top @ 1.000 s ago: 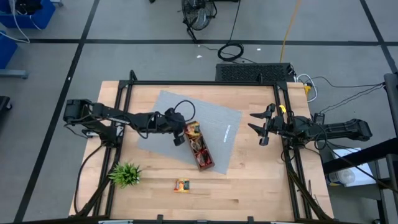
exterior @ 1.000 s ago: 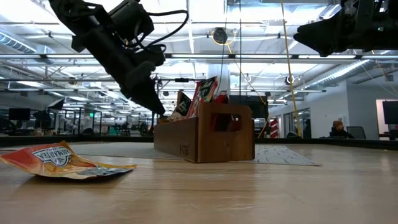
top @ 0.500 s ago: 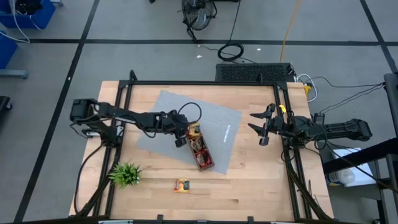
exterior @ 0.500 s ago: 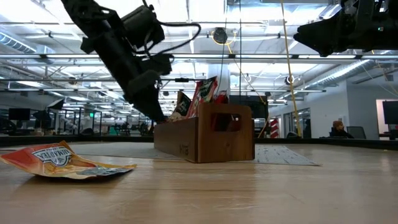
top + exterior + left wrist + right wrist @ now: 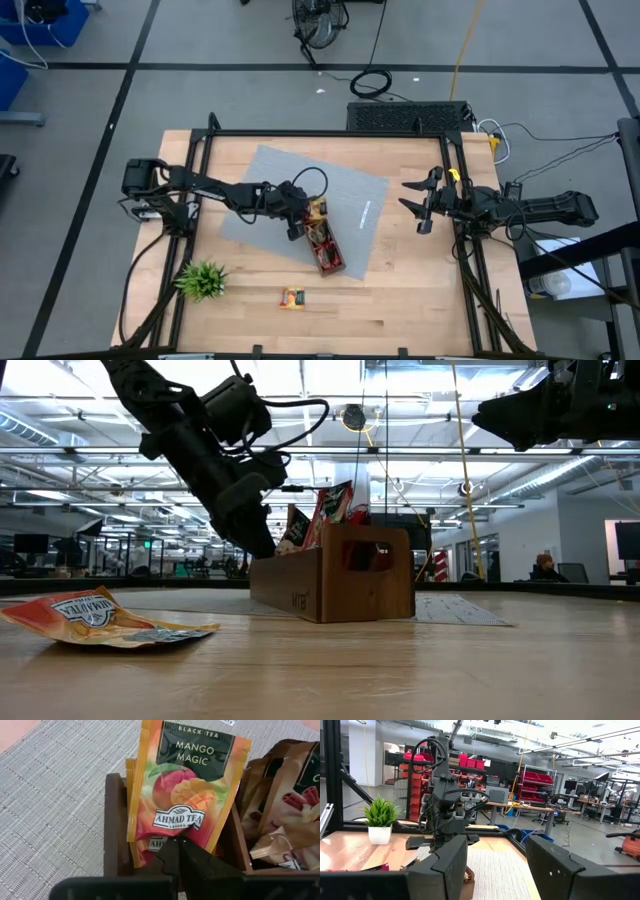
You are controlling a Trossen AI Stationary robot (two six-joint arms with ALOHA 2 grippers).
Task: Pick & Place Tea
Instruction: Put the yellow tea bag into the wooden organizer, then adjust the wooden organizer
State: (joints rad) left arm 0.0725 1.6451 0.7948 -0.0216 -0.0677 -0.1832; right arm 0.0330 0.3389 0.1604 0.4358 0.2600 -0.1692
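Observation:
A brown wooden tray (image 5: 322,240) lies slantwise on a grey mat (image 5: 350,190) and holds several tea sachets standing on edge. An orange mango sachet (image 5: 187,785) stands in its end compartment, the one nearest the table's left. My left gripper (image 5: 177,842) is shut at that end of the tray (image 5: 340,575), slanting down onto this sachet. Another orange sachet (image 5: 291,298) lies flat on the bare wood near the front edge. My right gripper (image 5: 495,870) hangs open and raised at the table's right side (image 5: 415,205). My left gripper lays its shut fingertips (image 5: 172,851) against the lower part of the mango sachet's printed face (image 5: 172,822). It comes slanting down from the table's left. The sachet stands upright in the tray's end compartment. Whether the fingers pinch any edge of it, I cannot tell.
A small green plant (image 5: 202,280) in a white pot stands at the front left. The loose sachet (image 5: 95,620) lies between the plant and the tray. A black frame runs round the table's left, far and right sides. Bare wood lies at the front right.
My left gripper has gone toward the table's right and down to the tray's left end. It has tipped steeper as it went. The tray and the loose sachet lie where they were.

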